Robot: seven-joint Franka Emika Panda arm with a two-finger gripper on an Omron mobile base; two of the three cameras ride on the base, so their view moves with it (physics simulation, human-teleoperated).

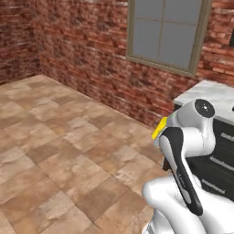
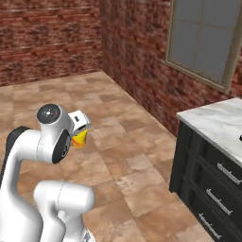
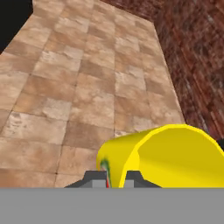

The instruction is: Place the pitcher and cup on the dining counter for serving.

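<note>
The tool (image 3: pixel 114 177) grips the yellow cup (image 3: pixel 170 155) by its rim, one fingertip (image 3: pixel 95 178) outside the wall and the other inside the mouth. In the hand view the cup lies tilted, its open mouth facing up toward the camera. From the right base view the cup (image 2: pixel 79 138) hangs in the air just beside the arm's upper joint, above the floor. The marble counter (image 2: pixel 217 125) on black cabinets (image 2: pixel 203 184) stands well apart to the right, under a window (image 2: pixel 203 38) in the brick wall (image 2: pixel 137 47).

No readable text or labels; cup (image 3: pixel 175 153) apparently bears swirls only.
</note>
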